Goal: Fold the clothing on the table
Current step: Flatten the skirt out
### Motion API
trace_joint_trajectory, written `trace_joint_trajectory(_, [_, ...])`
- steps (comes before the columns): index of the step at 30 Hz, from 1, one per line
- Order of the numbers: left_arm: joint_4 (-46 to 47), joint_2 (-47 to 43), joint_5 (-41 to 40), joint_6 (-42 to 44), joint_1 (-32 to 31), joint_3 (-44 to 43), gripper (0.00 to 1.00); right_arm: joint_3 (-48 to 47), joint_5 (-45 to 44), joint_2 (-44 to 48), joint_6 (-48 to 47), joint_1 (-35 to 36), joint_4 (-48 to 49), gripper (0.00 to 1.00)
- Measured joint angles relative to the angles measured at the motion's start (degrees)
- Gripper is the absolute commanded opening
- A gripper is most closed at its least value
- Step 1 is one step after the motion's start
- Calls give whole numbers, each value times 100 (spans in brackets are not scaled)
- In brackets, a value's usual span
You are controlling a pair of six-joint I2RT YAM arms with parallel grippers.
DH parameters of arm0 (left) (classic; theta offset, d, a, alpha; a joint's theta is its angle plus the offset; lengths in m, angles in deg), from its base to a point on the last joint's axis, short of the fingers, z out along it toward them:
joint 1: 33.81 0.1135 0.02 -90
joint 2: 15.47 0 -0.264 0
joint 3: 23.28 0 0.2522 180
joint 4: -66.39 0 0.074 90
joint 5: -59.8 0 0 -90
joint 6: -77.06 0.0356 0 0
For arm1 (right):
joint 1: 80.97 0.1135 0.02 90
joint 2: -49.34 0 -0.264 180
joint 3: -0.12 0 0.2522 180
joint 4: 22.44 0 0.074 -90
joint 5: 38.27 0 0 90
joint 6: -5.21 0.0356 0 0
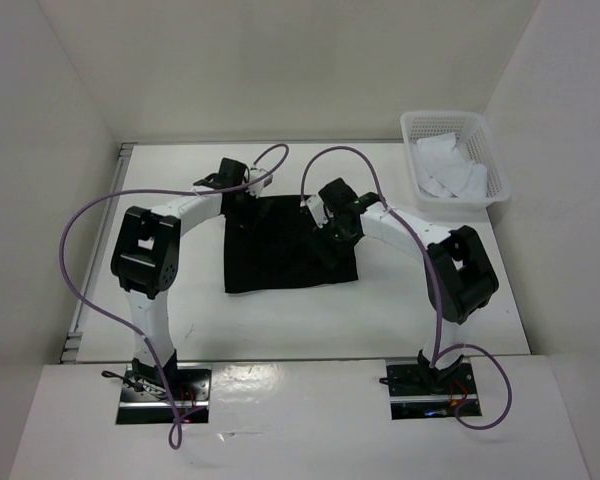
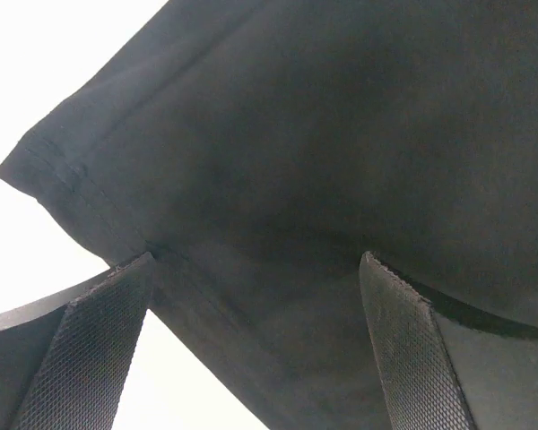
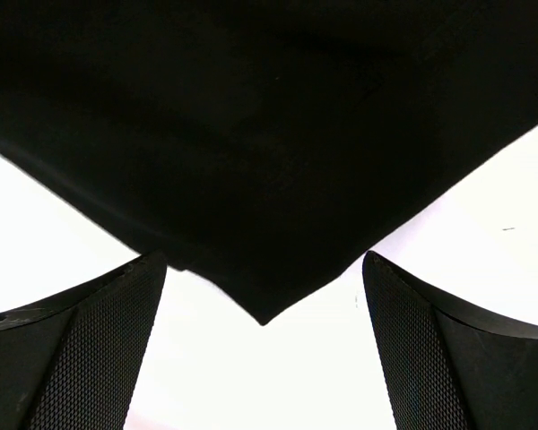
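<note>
Left jaws stand wide apart, released, with nothing clamped between them. The two mesh-textured pads (image 2: 90,358) frame a hemmed corner of the black clothing (image 2: 341,134), and in my left wrist view the cloth fills the gap between them. The tip of the pad on the left of that view sits right at the stitched hem, though I cannot tell whether it touches.

Right jaws are spread open too and hold nothing. In my right wrist view a pointed corner of the clothing reaches down between the right pads (image 3: 81,358), with the bare white table (image 3: 269,385) below it and on either side.

From the overhead camera I see the left arm (image 1: 155,250) arching up from its base, its wrist over the far left corner of the clothing. The right arm (image 1: 450,265) bends in from the right, its wrist over the far right part of the clothing.

The clothing lies spread flat around the middle of the table, roughly rectangular, between the two arms. A purple cable (image 1: 80,240) loops out from each arm.

A white lattice basket (image 1: 440,116) sits at the far right corner of the table, well apart from the clothing, with white cloth pieces (image 1: 445,170) inside it. A thin metal rail (image 1: 80,320) runs along the table's left edge, and plain white walls (image 1: 280,60) stand on three sides
</note>
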Motion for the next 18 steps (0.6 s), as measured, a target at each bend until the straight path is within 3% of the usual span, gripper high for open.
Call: trace_joint_trajectory(18, [-334, 754, -649, -776, -2, -960, 100, 243, -568, -358, 160, 315, 245, 94])
